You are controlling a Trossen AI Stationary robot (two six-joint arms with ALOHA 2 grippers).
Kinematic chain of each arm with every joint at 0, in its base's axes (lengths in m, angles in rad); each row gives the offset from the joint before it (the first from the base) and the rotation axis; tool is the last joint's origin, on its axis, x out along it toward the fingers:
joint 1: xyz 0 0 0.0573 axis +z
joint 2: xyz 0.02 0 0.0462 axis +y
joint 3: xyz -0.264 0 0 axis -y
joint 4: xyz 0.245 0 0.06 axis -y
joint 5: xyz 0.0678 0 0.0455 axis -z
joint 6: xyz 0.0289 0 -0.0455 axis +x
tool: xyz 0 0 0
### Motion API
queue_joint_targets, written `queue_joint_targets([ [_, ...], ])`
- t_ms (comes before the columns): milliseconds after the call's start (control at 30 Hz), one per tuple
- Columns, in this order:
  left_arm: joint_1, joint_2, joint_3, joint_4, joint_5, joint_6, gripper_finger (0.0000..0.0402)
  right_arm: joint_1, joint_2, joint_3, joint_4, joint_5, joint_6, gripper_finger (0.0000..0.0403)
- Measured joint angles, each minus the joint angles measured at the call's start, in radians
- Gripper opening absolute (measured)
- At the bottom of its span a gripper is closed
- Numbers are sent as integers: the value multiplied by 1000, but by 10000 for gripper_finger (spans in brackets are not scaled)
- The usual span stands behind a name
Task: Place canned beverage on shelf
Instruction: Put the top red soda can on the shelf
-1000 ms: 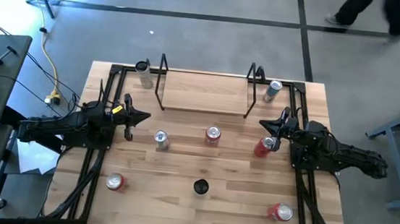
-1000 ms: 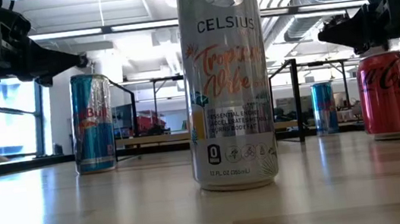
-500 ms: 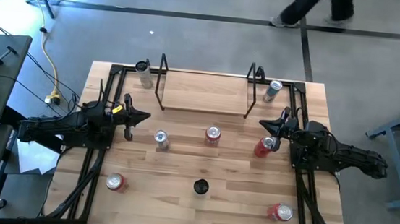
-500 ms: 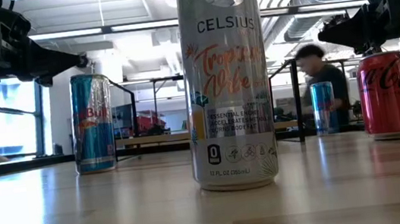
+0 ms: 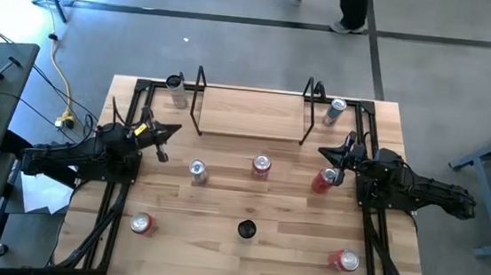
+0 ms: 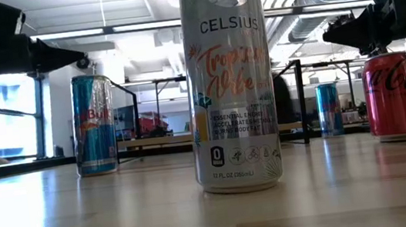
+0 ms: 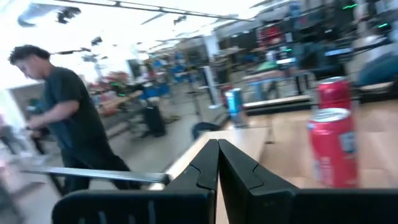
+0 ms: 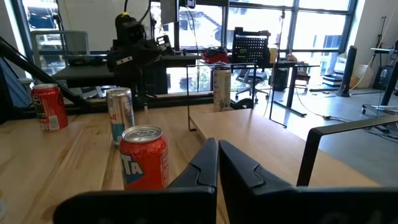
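Note:
The shelf (image 5: 252,113), a pale plank between two black rod frames, stands at the table's far middle with nothing on it. Several cans stand upright on the table: a silver one (image 5: 196,171), a red one (image 5: 261,166), a red one (image 5: 324,180), a dark-topped Celsius can (image 5: 246,230) (image 6: 230,79). My left gripper (image 5: 173,130) (image 7: 217,155) is shut and empty, above the table's left side, pointing toward the shelf. My right gripper (image 5: 322,152) (image 8: 217,152) is shut and empty, just above and beside the red can (image 8: 144,155).
More cans stand at the far left corner (image 5: 176,90), far right corner (image 5: 334,111), near left (image 5: 140,224) and near right (image 5: 344,260). Black arm frames run along both table sides. A person (image 7: 68,118) walks on the floor beyond the far edge.
My left gripper has swung toward the table's far edge and turned toward the shelf, staying shut. The person beyond the far edge has walked toward the left. The cans and my right gripper have kept still.

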Motion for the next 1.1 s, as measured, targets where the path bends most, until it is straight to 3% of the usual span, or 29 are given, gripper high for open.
queue_joint_targets([
  [133,0,0,0,-1,4,-29,3,0,0,0,0,0,0,0],
  [400,0,0,0,16,73,-313,3,0,0,0,0,0,0,0],
  [500,0,5,0,90,87,-342,3,0,0,0,0,0,0,0],
  [667,-1,34,0,174,249,-378,3,0,0,0,0,0,0,0],
  [800,-1,99,39,169,288,-425,3,0,0,0,0,0,0,0],
  [1100,-14,377,241,5,292,-353,3,0,0,0,0,0,0,0],
])
